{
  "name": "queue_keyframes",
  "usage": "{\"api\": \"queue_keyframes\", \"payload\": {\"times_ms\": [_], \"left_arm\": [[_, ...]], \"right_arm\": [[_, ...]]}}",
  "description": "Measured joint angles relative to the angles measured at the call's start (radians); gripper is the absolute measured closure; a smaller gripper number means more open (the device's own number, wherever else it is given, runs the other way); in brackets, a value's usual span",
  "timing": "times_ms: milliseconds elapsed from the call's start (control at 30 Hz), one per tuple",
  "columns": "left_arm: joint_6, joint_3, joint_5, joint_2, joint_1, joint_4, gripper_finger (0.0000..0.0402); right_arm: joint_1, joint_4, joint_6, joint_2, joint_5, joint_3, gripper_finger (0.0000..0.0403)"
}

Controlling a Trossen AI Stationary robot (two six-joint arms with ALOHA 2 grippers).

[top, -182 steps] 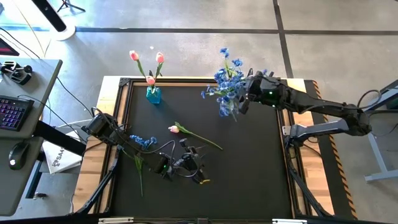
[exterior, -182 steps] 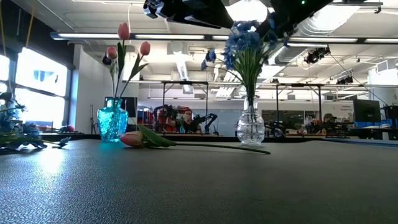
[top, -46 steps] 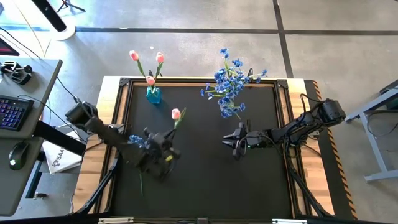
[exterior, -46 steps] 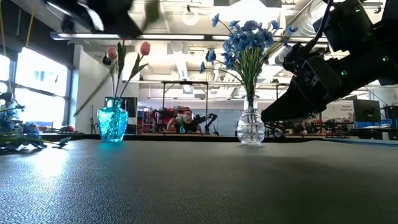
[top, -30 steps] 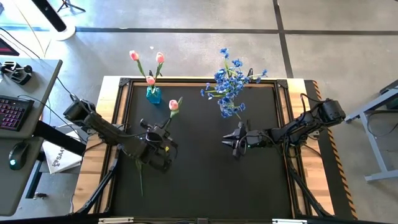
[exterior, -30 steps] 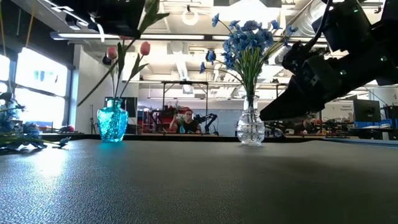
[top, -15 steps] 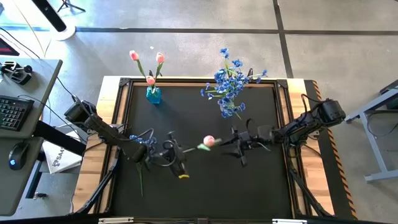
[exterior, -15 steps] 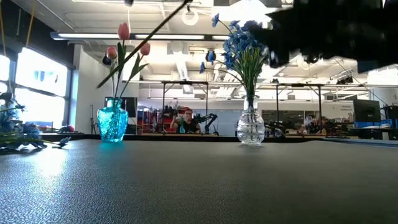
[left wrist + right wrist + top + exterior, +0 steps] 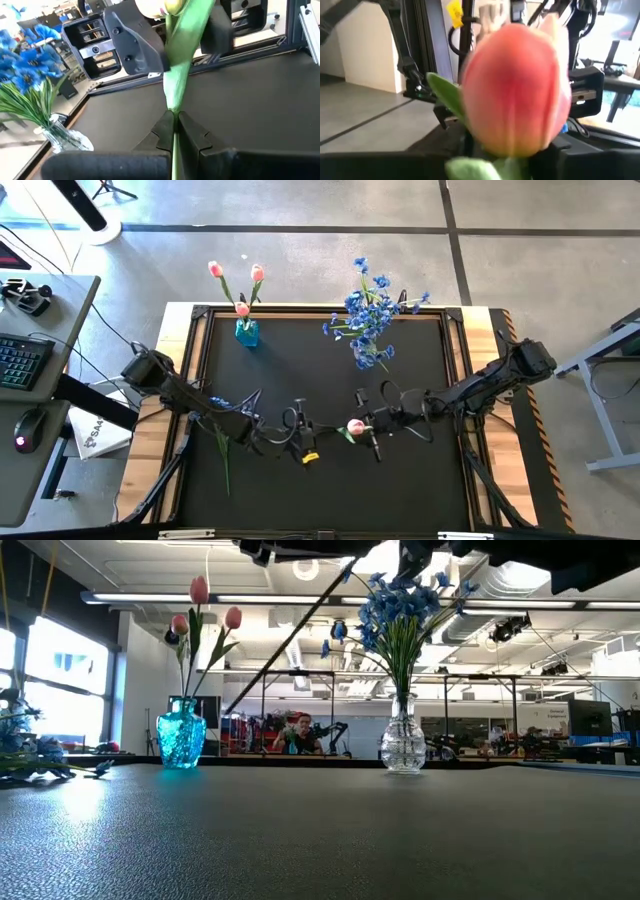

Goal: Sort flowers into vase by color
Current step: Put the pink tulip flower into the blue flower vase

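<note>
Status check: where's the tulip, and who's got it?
Left gripper shut on tulip stem, mid-table, in the air. Right gripper at the bloom, fingers apart, grip unclear. Nothing else between the arms.

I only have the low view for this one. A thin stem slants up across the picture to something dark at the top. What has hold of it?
Observer: The left gripper. Its fingers are shut on the green stem of a pink-orange artificial tulip.
Operator: And the right arm?
Observer: The right gripper is at the blossom end. The left wrist view shows its dark fingers standing apart on either side of the flower, not closed on it.
Operator: Where is this over the table?
Observer: From above, the blossom hangs over the middle of the black table, between the two grippers, away from both vases.
</note>
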State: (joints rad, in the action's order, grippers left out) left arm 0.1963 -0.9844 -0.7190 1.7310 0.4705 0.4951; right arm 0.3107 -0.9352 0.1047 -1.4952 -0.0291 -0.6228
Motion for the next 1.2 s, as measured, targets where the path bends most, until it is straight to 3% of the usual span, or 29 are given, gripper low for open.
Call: {"api": "queue_keyframes", "payload": {"times_ms": [267, 533, 633, 767, 967, 1200], "left_arm": [[-0.151, 0.000, -0.019, 0.007, -0.015, -0.027, 0.0388], [-0.188, 0.000, -0.005, 0.007, -0.074, -0.081, 0.0302], [-0.158, 0.000, 0.064, 0.007, -0.088, -0.078, 0.0284], [-0.144, 0.000, 0.150, 0.007, -0.108, -0.073, 0.0281], [-0.101, 0.000, 0.168, 0.007, -0.111, -0.064, 0.0284], [-0.009, -0.002, 0.242, 0.068, -0.109, 0.078, 0.0284]], "right_arm": [[-0.002, 0.030, -0.013, 0.000, 0.057, -0.005, 0.0393], [-0.013, 0.087, -0.075, 0.000, 0.097, -0.005, 0.0387], [-0.019, 0.094, -0.079, 0.001, 0.089, -0.005, 0.0398], [-0.018, 0.097, -0.081, 0.001, 0.082, -0.005, 0.0398], [-0.018, 0.097, -0.080, 0.001, 0.083, -0.005, 0.0397], [-0.018, 0.097, -0.075, 0.001, 0.135, -0.005, 0.0396]]}}
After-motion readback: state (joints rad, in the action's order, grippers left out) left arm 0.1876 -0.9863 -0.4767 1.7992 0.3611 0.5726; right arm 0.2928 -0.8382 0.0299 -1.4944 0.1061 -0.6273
